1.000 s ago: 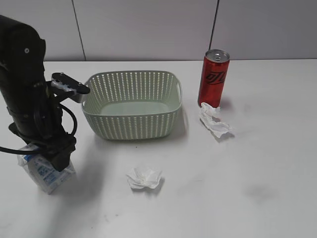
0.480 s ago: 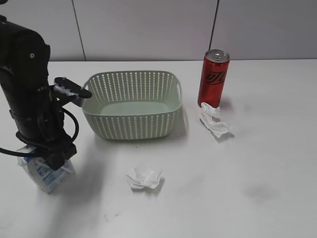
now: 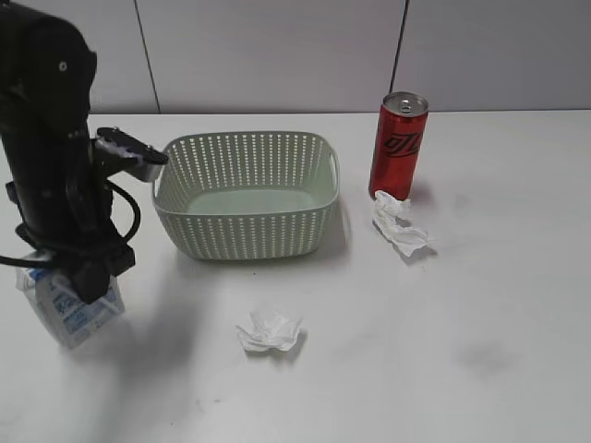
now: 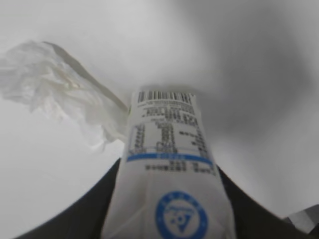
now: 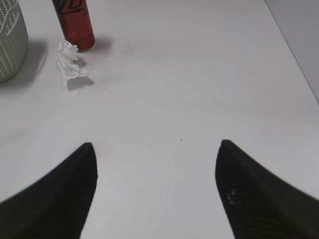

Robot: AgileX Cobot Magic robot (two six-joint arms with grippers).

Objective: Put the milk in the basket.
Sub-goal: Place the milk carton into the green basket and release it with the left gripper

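The milk [image 3: 66,311], a small white carton with blue print, hangs tilted at the far left, a little above the table. My left gripper [image 3: 88,277] is shut on its upper part. In the left wrist view the milk [image 4: 169,174] sits between the two dark jaws. The basket [image 3: 245,194], pale green and perforated, stands empty to the right of the left arm. Its corner also shows in the right wrist view [image 5: 10,45]. My right gripper [image 5: 157,149] is open and empty over bare table. It does not show in the exterior view.
A red can [image 3: 398,146] stands right of the basket with a crumpled tissue [image 3: 399,224] in front of it. Both also show in the right wrist view, the can [image 5: 75,22] and the tissue [image 5: 70,64]. Another tissue [image 3: 269,331] lies in front of the basket and shows in the left wrist view [image 4: 65,89].
My left arm has risen and shifted slightly left with the milk in its grip. The carton has come up off the table and tilted.
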